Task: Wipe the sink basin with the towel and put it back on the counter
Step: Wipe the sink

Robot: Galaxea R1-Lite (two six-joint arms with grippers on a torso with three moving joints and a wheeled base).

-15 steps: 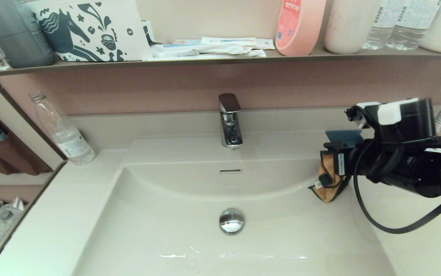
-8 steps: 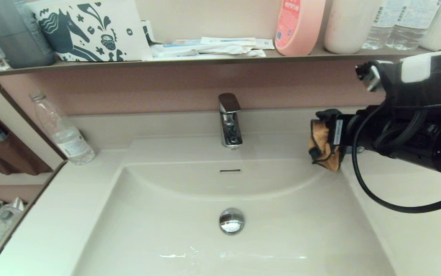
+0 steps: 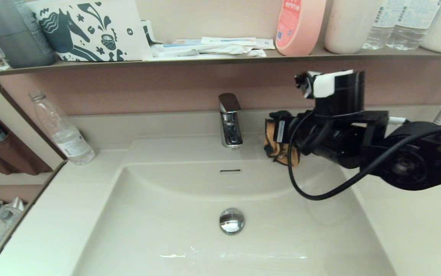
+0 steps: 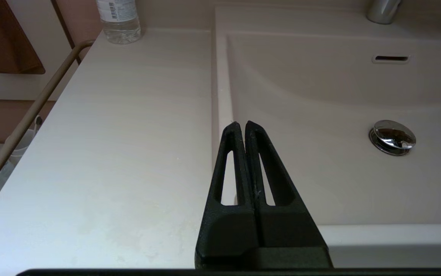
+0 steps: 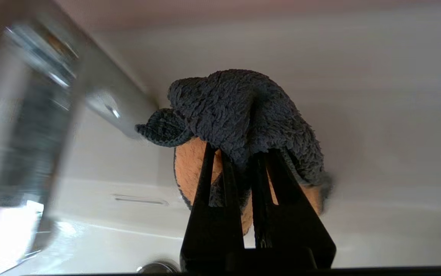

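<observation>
While its two black fingers (image 4: 256,153) lie pressed flat against each other with nothing between them, the left gripper (image 4: 242,124) hangs over the line where the counter (image 4: 128,134) meets the left wall of the sink basin (image 4: 320,180). Ahead of it and off to its left a clear water bottle (image 4: 118,19) stands at the back of the counter; ahead and to its right the chrome drain plug (image 4: 392,137) sits on the basin floor, with the overflow slot (image 4: 390,59) in the curved rear wall beyond.

Further right, the right gripper (image 3: 276,140) is held up in the air above the back right part of the sink basin (image 3: 189,230), its arm reaching in from the right. Its fingers (image 5: 220,199) are clamped on the towel (image 5: 243,115), which bunches over their tips, dark grey pile outward and orange face tucked beneath. In the head view the towel (image 3: 277,147) hangs clear of the basin wall, touching nothing but the gripper. The chrome faucet (image 3: 230,120) stands just to the left of this gripper, near but apart from the cloth; the drain plug (image 3: 231,220) lies below it and to its left. The counter (image 3: 415,230) runs on under and to the right of the arm.
</observation>
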